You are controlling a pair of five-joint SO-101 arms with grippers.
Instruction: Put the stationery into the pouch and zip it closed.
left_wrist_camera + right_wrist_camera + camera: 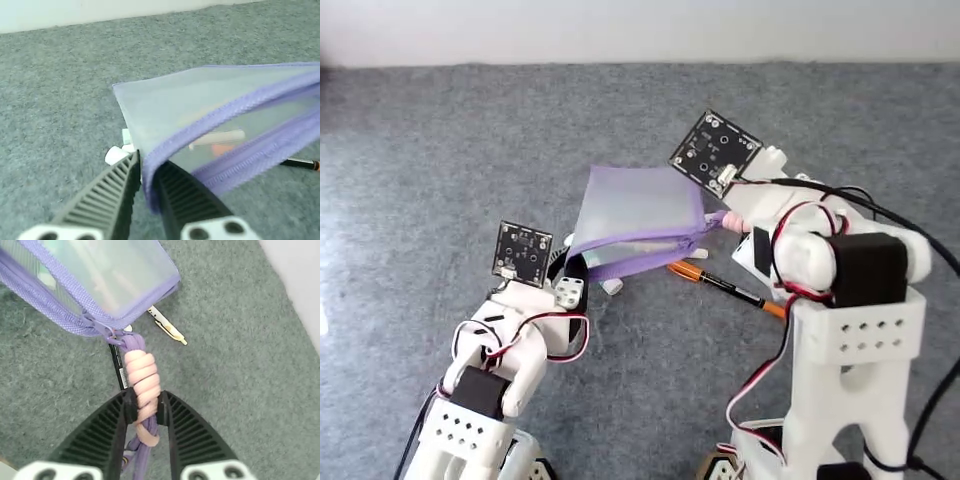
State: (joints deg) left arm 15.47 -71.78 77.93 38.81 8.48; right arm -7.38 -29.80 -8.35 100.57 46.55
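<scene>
Pen (730, 288) comes nearest: it lies on the bench (440, 130) just in front of the pouch (635, 215), outside it, one end by the right arm. We see a small white piece (611, 287) on the bench just beside the left gripper (147, 169). That gripper is narrow, pinched on the pouch's near corner at the zip band. The right gripper (145, 399) is clamped on the pink braided pull cord (142, 371), which hangs off the slider (106, 329) at the pouch's other corner. The pouch sits between the two arms, tilted up, with pale and orange items showing through its wall.

We judge the step to be opening the pouch, but we cannot tell how much of the zip is shut. To do it well we want the pull straight along the zip line, with the left pinch firm as anchor so the pouch does not drag or fold. The cord could slip between the pads, so steady force, no jerk. The loose pen should go in before the zip is shut.
</scene>
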